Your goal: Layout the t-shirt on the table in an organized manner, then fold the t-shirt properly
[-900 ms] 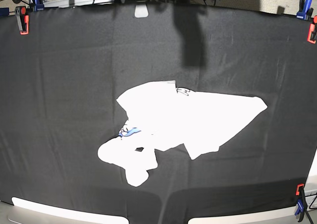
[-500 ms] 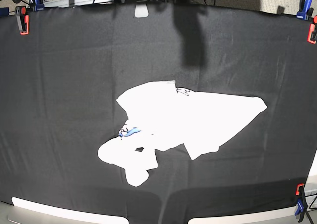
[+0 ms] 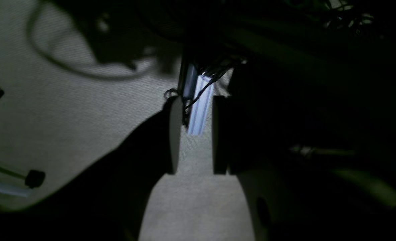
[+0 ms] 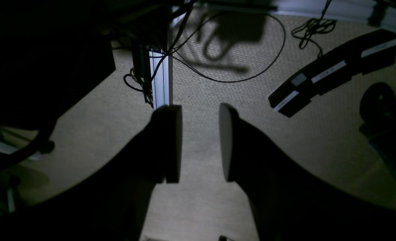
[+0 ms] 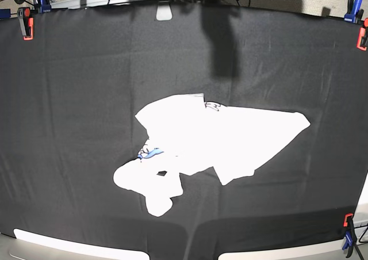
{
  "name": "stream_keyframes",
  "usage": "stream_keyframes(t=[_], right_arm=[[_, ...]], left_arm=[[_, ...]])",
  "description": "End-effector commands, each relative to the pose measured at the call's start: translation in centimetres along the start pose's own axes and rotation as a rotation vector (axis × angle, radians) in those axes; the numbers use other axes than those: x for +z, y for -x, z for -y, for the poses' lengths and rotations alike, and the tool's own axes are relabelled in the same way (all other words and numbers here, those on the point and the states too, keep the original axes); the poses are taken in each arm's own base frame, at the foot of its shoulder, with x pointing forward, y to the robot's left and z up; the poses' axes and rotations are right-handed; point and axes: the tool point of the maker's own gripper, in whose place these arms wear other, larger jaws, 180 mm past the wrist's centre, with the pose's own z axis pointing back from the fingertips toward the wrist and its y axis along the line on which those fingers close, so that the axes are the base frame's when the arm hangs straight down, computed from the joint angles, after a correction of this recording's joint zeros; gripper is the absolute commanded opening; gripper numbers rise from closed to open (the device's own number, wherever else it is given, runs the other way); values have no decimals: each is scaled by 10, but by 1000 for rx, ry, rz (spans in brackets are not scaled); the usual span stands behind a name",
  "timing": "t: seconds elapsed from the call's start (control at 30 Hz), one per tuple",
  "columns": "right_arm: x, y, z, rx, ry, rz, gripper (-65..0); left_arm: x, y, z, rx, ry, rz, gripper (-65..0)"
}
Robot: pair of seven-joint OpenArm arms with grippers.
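Crumpled, the t-shirt [image 5: 221, 139] lies lengthwise left-right; left pincer [image 3: 192, 134] and right pincer [image 4: 199, 144] gape.

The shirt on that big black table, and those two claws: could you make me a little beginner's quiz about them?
1. True or false: the t-shirt lies spread out flat and tidy.
2. What shows between the fingers of the left claw and the right claw: A) shirt, B) carpet, C) table?
3. What colour peeks out at the shirt's crumpled lower left?

Key: 1 false, it is bunched; 2 B, both stand open and empty; 3 blue.
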Motion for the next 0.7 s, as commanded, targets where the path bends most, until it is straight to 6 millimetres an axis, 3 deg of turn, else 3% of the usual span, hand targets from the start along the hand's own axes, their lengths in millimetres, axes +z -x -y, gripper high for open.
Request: stream_keyframes(t=[0.0, 0.13, 0.3, 0.5, 0.67], right_arm=[[3, 6, 2, 7, -2, 1, -463], [17, 21, 8, 24, 13, 25, -463], [49, 28, 19, -64, 4, 81, -463], [97, 8, 33, -37, -6, 177, -463], [142, -2, 25, -19, -97, 180, -463]], left_arm=[[6, 9, 0, -4, 3, -2, -503], [25, 14, -12, -18, -20, 37, -503], [54, 5, -26, -55, -48, 90, -503], [100, -30, -56, -62, -60, 197, -503], [139, -56, -77, -168, -58, 220, -503]])
